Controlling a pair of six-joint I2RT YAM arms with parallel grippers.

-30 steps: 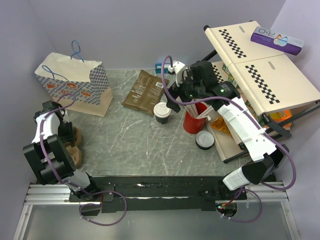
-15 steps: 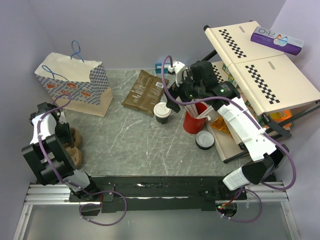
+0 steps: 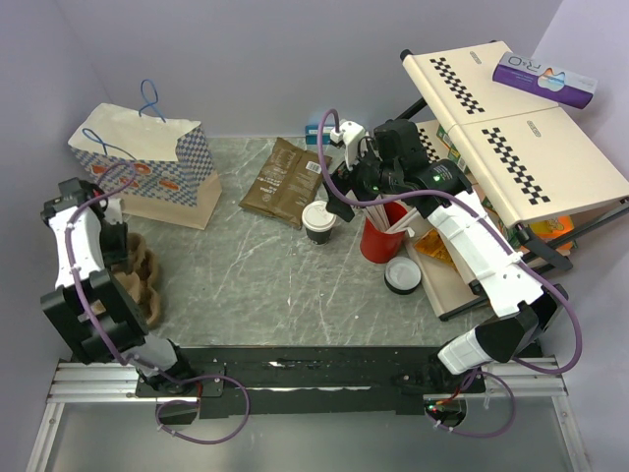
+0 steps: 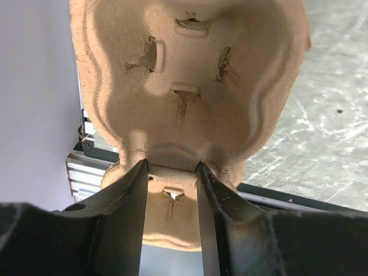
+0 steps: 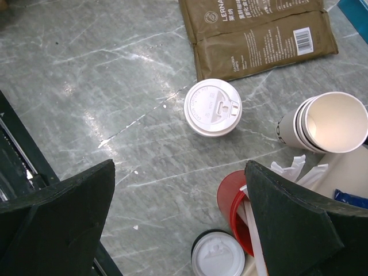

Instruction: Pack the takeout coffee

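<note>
The takeout coffee (image 3: 317, 220) is a small paper cup with a white lid (image 5: 212, 107), standing upright mid-table in front of the brown pouches. My right gripper (image 5: 179, 169) hangs open above the table just near of the cup, with nothing between its fingers; in the top view it (image 3: 352, 197) is right of the cup. At the table's left edge my left gripper (image 4: 171, 167) is shut on the rim of a brown pulp cup carrier (image 4: 190, 75), which tilts up from the table (image 3: 138, 280).
A patterned paper bag (image 3: 147, 162) lies at the back left. Brown coffee pouches (image 3: 285, 182) lie behind the cup. A red cup of white sticks (image 3: 381, 231), stacked lidless cups (image 5: 328, 123), a lid stack (image 3: 403, 275) and a checkered rack (image 3: 521, 138) crowd the right.
My left gripper has closed on the cup carrier and risen, tipping the carrier up with it. The right arm and the coffee cup have not moved.
</note>
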